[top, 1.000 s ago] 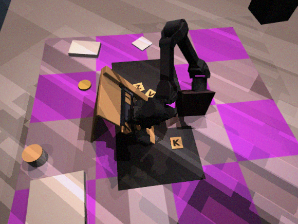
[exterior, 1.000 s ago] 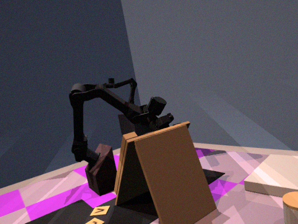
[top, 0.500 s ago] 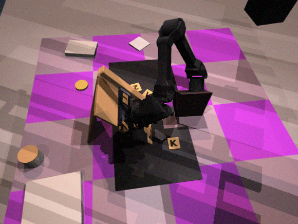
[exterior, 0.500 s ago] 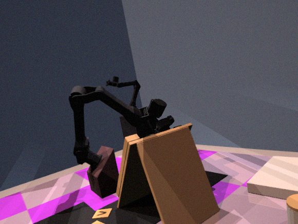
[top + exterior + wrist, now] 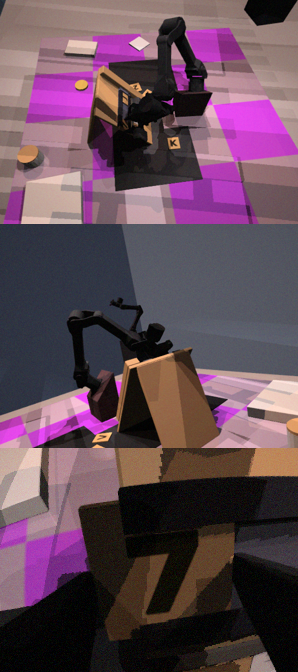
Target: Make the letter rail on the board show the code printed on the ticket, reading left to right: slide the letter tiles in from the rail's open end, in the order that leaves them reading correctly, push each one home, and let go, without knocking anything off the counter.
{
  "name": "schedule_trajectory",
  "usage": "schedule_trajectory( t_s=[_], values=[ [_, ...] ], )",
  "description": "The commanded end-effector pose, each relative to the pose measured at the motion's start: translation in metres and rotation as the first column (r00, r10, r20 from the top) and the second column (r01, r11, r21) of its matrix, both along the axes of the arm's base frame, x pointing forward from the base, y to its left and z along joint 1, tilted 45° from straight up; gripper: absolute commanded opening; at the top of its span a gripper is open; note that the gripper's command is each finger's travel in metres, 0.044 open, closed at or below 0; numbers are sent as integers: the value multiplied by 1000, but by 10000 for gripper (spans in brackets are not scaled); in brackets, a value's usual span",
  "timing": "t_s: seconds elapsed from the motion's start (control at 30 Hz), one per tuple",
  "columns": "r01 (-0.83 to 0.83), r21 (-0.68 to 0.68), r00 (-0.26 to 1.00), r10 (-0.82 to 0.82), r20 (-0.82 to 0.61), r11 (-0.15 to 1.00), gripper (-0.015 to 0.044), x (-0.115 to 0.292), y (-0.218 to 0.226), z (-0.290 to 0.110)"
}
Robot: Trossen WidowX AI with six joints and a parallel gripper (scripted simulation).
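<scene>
Orange disc (image 5: 81,85), capped cylinder (image 5: 29,155), pale slab (image 5: 81,48), perhaps a box (image 5: 52,199).

You see bench (image 5: 257,120) under claw (image 5: 128,109): patchwork of magenta and grey-mauve squares, hard-edged shadows crossing it. Dark square mat (image 5: 159,167) lies directly below claw and reaches toward you. Beyond bench edge, tan-grey banded floor (image 5: 38,18). Behind claw in exterior view, two plain slate-blue walls (image 5: 205,288) meet at slanted corner; left wall darker. Light falls from above, casting sharp shadows. Black block (image 5: 269,10) hangs at top view's far right corner.
</scene>
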State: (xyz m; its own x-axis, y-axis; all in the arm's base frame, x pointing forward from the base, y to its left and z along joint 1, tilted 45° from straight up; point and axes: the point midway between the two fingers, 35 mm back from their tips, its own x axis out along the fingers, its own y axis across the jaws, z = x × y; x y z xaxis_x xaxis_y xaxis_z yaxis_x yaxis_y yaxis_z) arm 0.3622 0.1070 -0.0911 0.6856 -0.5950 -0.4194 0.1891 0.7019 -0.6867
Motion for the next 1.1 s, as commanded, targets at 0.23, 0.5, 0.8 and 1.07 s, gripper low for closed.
schedule_trajectory(
  t_s=[0.23,0.5,0.8,1.07],
  values=[
    [-3,-3,1000,3,-7,1000,0,-2,-4,3],
    [-3,-3,1000,3,-7,1000,0,-2,-6,5],
    [-3,-3,1000,3,-7,1000,0,-3,-10,9],
    [-3,-4,1000,3,-7,1000,0,-4,-13,12]
  ],
)
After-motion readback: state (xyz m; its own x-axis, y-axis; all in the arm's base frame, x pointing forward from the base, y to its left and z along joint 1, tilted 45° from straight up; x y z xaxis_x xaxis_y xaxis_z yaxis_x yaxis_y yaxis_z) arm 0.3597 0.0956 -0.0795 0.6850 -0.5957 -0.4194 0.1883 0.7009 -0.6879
